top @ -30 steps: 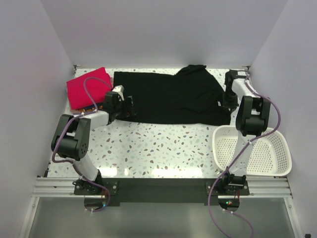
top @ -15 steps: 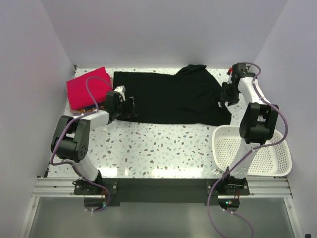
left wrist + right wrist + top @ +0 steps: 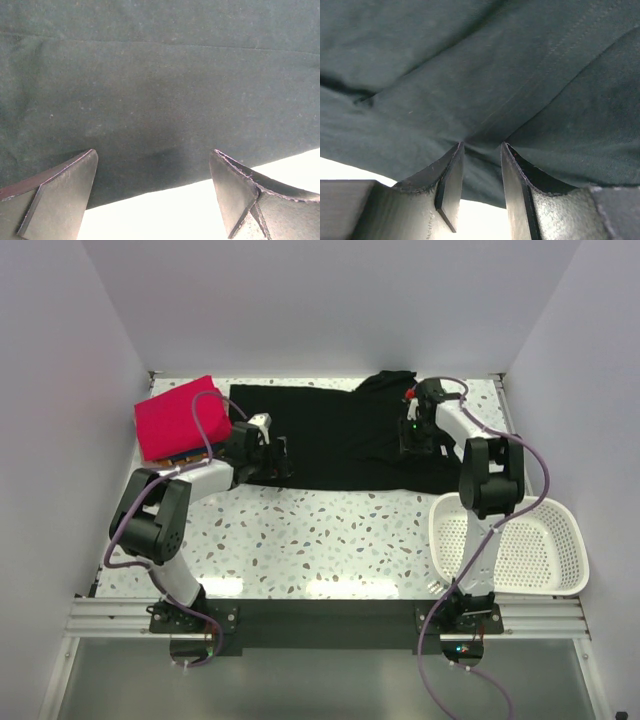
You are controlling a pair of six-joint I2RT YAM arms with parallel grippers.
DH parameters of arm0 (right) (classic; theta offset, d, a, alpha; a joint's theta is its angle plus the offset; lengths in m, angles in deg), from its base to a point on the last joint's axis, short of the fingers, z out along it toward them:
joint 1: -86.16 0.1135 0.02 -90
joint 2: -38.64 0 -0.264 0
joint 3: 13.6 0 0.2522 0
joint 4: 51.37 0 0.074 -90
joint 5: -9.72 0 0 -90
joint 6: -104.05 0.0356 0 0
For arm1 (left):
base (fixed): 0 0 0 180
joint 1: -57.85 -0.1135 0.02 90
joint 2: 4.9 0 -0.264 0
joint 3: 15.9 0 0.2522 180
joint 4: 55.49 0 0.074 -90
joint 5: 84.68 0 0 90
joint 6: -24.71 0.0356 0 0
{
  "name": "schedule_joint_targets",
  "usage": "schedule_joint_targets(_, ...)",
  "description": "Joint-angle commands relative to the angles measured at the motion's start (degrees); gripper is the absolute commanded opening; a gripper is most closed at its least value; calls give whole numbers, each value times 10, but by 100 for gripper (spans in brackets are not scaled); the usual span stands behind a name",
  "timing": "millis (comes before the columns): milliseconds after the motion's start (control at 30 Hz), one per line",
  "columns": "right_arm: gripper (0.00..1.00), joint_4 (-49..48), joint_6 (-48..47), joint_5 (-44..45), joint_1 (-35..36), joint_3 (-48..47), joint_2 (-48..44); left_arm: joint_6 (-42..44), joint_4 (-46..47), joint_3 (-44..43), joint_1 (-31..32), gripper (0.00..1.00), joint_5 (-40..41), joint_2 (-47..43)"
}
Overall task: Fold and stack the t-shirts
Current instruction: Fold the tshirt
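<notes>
Black t-shirt (image 3: pixel 340 440) spread flat across the far part of a speckled counter (image 3: pixel 330 530). Left gripper (image 3: pixel 272 455) sits at the shirt's near left edge, its jaws wide apart and holding nothing, the hem running between them. Right gripper (image 3: pixel 412 435) sits on the shirt's right part, jaws partly open over the black cloth. Folded pinkish-red t-shirt (image 3: pixel 178 418) lies in the far left corner, just beside the black one. White mesh basket (image 3: pixel 510 545) stands at the near right.

Plain pale lilac walls (image 3: pixel 330 300) close three sides. The surface (image 3: pixel 330 530) is white with grey-brown specks, brightly lit. A metal rail (image 3: pixel 545 612) runs along its near edge.
</notes>
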Motion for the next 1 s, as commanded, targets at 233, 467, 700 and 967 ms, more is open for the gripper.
schedule_joint_targets(233, 40, -28, 13, -17, -1, 39, -3, -16, 5, -4, 5, 99, 14, 3)
schedule_joint_targets(467, 31, -45, 27, -27, 5, 48, -8, -17, 6, -4, 7, 99, 14, 8)
schedule_joint_targets(700, 22, -46, 38, -37, 11, 37, -12, -15, 17, 3, 7, 99, 15, 20)
schedule_joint_targets(967, 32, -40, 44, -29, 13, 30, -20, -5, 17, 3, 7, 99, 16, 24)
